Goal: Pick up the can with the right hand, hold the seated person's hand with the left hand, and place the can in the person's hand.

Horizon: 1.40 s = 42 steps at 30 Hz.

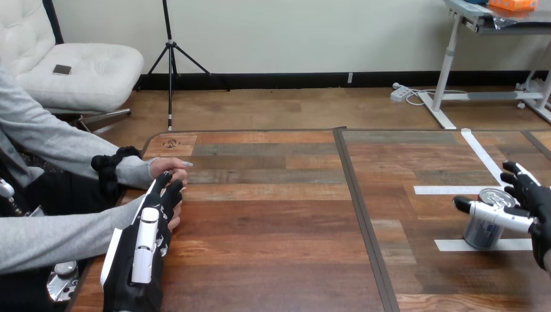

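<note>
The right hand (536,201) is open at the can (484,227) at the right side of the bench (273,214) - thumb across its front, above a white tape strip (448,245). The left hand (153,227) touches the person's hand (170,170) at the left edge - whether it grips, I cannot tell.

There was one can (484,227), one wooden table (273,227) and three white tape strips (482,155). Two robot hands showed, a left hand (146,247) and a right hand (536,201), plus one person's hand (170,168) (a second lay mostly hidden behind the left hand).
</note>
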{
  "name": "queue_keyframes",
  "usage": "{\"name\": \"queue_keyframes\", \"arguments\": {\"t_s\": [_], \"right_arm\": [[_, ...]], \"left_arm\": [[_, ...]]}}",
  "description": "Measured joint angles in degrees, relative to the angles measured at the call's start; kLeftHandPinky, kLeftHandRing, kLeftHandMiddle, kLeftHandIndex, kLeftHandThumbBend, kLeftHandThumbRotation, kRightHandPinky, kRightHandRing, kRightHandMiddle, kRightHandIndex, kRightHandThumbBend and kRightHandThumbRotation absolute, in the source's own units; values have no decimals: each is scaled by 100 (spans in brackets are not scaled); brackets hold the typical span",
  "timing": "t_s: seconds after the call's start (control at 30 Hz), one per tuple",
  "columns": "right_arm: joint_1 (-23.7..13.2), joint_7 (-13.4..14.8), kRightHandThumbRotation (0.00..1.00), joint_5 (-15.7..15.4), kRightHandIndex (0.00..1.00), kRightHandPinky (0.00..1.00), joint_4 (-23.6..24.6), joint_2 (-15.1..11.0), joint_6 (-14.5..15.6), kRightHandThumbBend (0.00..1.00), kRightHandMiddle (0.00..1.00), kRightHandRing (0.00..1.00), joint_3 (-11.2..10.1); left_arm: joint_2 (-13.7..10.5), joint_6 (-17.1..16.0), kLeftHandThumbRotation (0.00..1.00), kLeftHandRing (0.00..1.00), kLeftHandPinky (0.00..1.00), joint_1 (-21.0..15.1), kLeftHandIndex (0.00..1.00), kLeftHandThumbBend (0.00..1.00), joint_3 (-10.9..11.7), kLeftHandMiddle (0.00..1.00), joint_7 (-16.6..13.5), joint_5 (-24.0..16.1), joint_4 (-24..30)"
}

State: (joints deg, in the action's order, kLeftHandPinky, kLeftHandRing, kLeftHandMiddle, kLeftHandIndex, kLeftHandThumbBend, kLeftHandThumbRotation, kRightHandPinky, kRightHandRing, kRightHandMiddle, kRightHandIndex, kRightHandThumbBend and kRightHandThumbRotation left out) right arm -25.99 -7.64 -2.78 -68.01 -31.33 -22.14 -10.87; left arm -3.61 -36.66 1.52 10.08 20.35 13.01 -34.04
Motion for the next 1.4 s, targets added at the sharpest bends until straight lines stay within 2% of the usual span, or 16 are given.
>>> {"name": "queue_keyframes", "arguments": {"t_s": [0.27, 0.9, 1.17, 1.4], "right_arm": [[23, 160, 17, -175, 93, 90, 0, 0, 75, 100, 91, 92, 154], [25, 383, 1, -242, 86, 87, 0, 4, 285, 100, 85, 87, 276], [25, 521, 0, -289, 81, 78, 0, 6, 355, 97, 78, 79, 360], [24, 720, 0, -319, 74, 65, 0, 7, 368, 87, 70, 67, 404]], "left_arm": [[0, 0, 100, 94, 100, 0, 93, 46, -1, 92, -20, -10, 0], [-4, 0, 100, 94, 100, 0, 94, 46, 0, 92, -1, -3, 0], [-4, 0, 100, 94, 100, 0, 93, 46, -3, 92, 3, -11, 0], [-7, 0, 100, 94, 100, 0, 93, 46, 1, 92, 3, -9, 0]]}}
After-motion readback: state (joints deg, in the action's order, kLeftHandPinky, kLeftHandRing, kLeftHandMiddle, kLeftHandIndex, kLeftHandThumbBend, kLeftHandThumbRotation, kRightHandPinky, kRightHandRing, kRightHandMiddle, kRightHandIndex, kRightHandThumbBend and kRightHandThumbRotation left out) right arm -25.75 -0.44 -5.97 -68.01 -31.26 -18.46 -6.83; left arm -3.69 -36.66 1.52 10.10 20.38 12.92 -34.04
